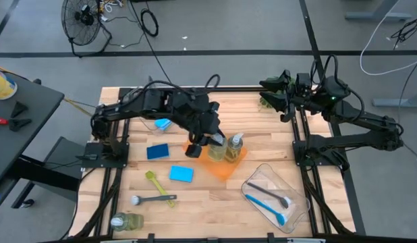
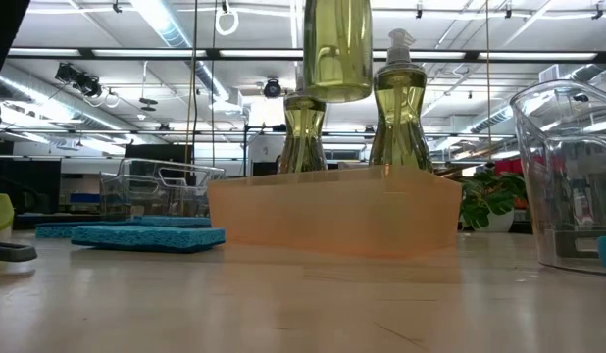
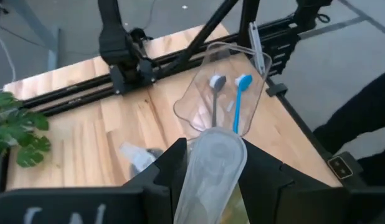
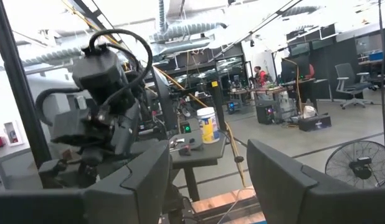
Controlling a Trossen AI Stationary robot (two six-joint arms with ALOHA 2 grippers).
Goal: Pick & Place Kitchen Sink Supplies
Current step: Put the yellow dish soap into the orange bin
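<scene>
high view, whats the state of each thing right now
left pincer: shut on a soap bottle, held above the orange bin
two bottles: upright in the orange bin
fourth bottle: standing on the table
clear bin: holds two brushes
right pincer: open, empty

Overhead, table-level, two wrist cameras

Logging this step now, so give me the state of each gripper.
Left gripper: shut on a soap bottle, held above the orange bin.
Right gripper: open, holding nothing, raised at the table's far right.
</scene>
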